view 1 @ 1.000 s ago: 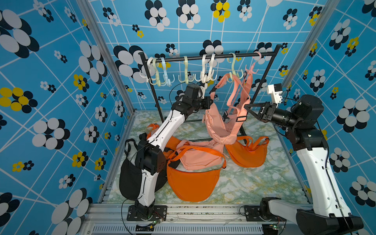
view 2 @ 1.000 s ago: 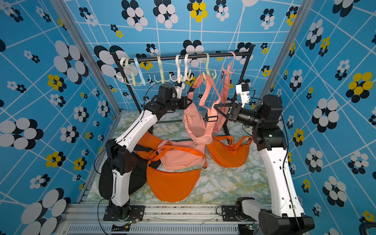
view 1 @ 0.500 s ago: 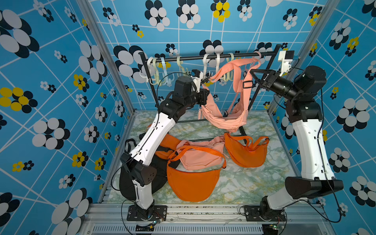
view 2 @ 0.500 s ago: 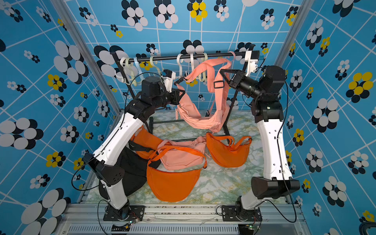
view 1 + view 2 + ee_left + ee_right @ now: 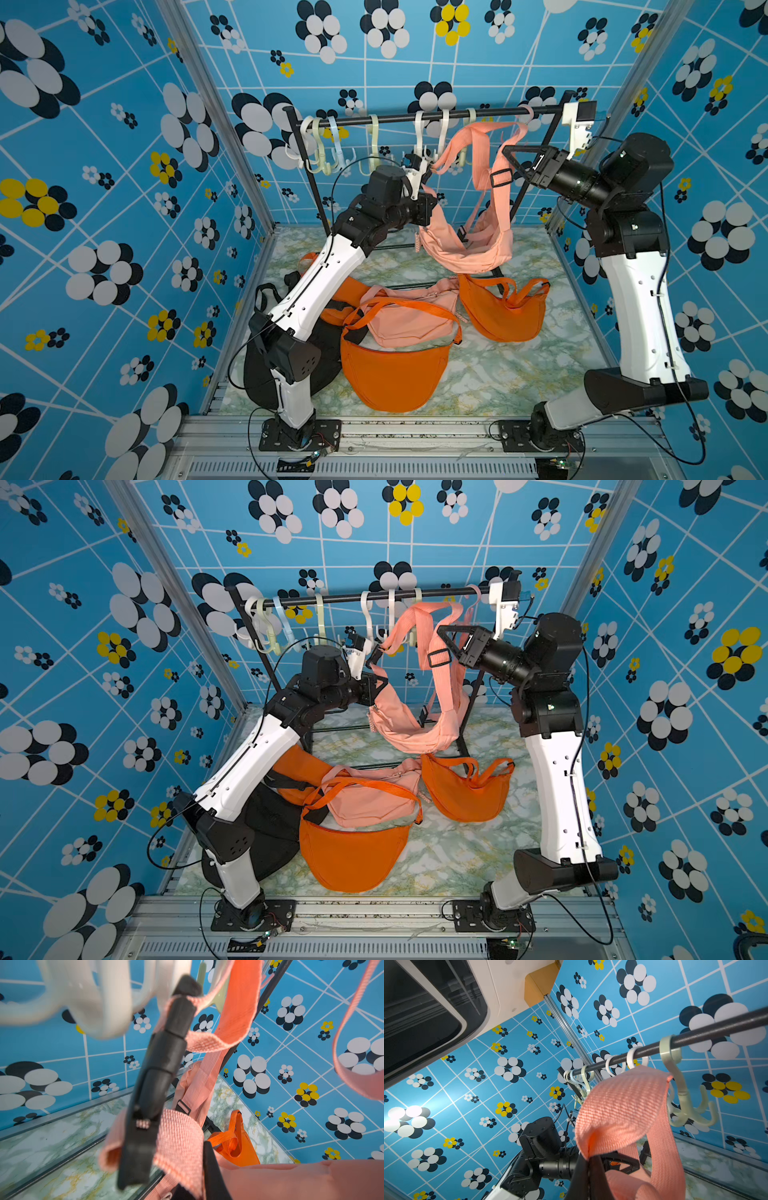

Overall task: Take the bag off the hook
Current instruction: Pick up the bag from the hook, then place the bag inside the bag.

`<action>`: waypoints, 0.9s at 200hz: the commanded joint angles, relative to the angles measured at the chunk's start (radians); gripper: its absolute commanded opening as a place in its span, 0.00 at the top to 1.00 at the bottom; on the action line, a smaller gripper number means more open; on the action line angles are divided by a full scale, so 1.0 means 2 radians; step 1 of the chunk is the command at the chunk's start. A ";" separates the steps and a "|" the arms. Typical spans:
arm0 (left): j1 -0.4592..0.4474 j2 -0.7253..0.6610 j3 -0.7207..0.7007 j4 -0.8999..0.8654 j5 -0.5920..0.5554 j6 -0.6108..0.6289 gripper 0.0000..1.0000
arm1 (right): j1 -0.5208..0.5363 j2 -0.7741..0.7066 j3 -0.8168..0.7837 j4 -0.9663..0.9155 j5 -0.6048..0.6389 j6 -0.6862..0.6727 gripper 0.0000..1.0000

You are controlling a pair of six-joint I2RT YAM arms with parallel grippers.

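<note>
Under the rail (image 5: 415,116), the bag (image 5: 465,249) hangs mid-rack, our left claw (image 5: 380,683) clenched on its strap (image 5: 478,137) by the buckle (image 5: 162,1064), right claw (image 5: 509,153) clenched on the strap's top. It seems clear of the hook (image 5: 683,1093); we should draw nearward, strap high.

I am seeing a salmon-pink bag (image 5: 465,253) at the frame's centre, below white, pale green and pale blue hooks (image 5: 375,133) on a black rail (image 5: 395,117). The orange bags (image 5: 392,374) are lying on the green-veined marble bench (image 5: 498,374); blue walls (image 5: 124,187) are showing white, black and yellow flowers.
</note>
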 commanded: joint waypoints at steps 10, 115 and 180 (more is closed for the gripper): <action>-0.022 -0.044 -0.047 -0.013 0.020 0.014 1.00 | 0.001 -0.074 -0.083 -0.081 0.072 -0.093 1.00; -0.050 -0.034 -0.039 -0.088 0.087 0.033 1.00 | 0.091 -0.158 -0.300 -0.299 0.328 -0.212 0.70; -0.026 -0.015 -0.028 -0.068 0.111 -0.011 1.00 | 0.179 -0.164 -0.344 -0.270 0.384 -0.202 0.25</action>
